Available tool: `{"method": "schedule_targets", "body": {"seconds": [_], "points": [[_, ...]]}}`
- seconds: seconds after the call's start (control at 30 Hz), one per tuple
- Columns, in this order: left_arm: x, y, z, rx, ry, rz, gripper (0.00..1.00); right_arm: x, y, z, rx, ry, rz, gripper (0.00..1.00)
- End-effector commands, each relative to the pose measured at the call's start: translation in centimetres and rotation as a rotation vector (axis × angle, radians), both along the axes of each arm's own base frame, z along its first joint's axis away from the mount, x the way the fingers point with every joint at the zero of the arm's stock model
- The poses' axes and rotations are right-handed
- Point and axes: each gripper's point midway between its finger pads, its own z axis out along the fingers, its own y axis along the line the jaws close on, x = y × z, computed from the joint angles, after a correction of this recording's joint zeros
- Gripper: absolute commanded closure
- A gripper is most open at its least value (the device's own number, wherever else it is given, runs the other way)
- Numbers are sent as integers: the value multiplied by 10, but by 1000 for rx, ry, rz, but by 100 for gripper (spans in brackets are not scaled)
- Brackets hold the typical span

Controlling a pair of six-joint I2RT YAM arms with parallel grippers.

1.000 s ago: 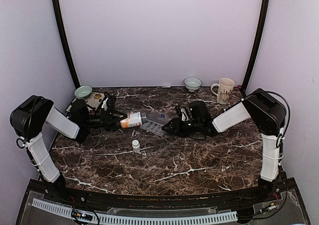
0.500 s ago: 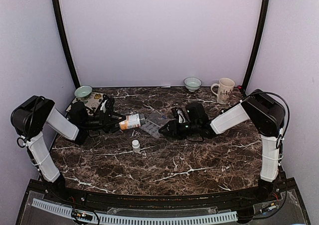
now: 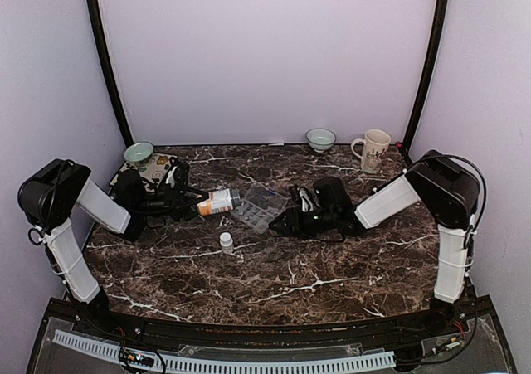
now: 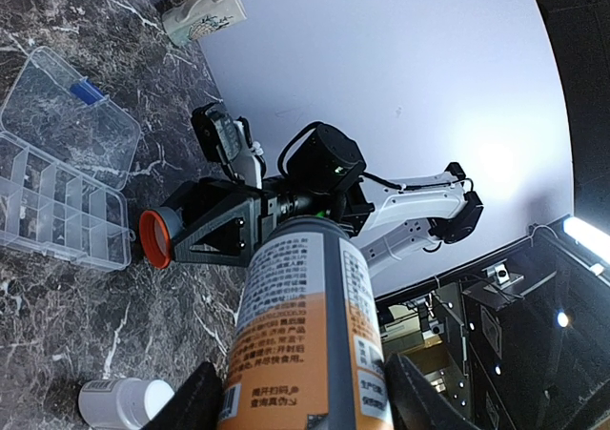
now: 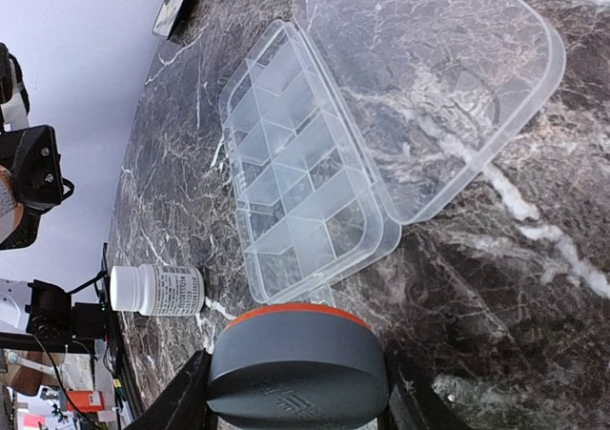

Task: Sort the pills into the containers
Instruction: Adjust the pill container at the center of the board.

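The open organiser box lay on the table between both end effectors. It sat just beyond the right end effector, which clamped a grey cap. The left end effector gripped a grey bottle with an orange-and-white label, held sideways above the table.

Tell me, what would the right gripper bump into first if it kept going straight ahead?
Probably the open organiser box: in the wrist view it lies directly ahead of the grey cap that the right gripper holds. How near is hard to judge.
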Motion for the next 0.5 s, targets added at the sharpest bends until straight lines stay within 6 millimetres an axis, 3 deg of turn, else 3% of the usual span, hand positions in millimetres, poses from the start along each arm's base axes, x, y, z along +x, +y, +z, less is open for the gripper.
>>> {"method": "schedule_targets", "body": {"seconds": [0.0, 0.47], "points": [[2, 4, 4, 5, -47, 14, 95, -6, -6, 8, -20, -43, -2, 71], [16, 15, -21, 10, -5, 53, 95, -9, -20, 36, -61, -123, -4, 71]]}}
